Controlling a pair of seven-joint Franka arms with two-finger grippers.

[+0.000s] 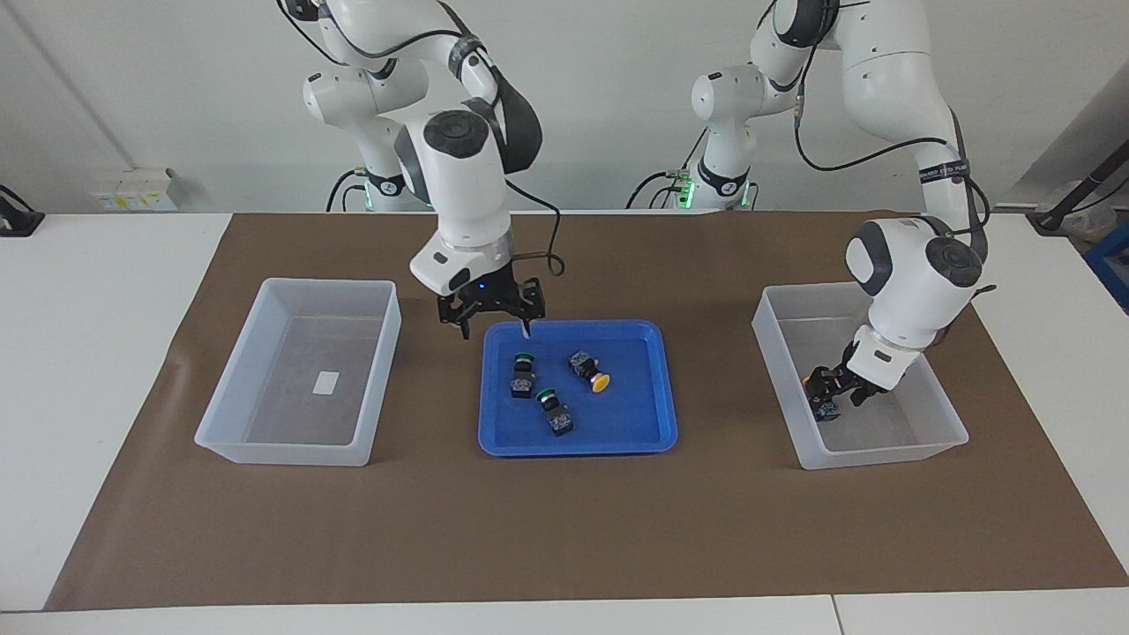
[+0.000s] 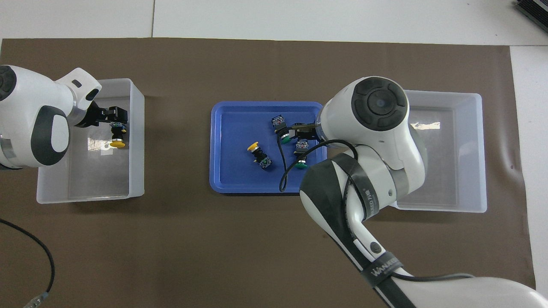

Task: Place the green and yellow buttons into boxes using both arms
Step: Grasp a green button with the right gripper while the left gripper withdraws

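Where overhead hides it, right gripper (image 1: 494, 331) hovers over blue tray (image 1: 657, 388)

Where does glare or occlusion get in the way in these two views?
Overhead view: a bright glint on the floor of the empty box, and the right arm's elbow hides part of the blue tray. Facing view: even light with soft shadows, and the box wall veils the yellow button below the left gripper.

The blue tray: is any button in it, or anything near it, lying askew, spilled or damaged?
Nothing stands out. In the blue tray two green buttons and one yellow button lie on their sides at mixed angles, all inside the rim, none visibly damaged.
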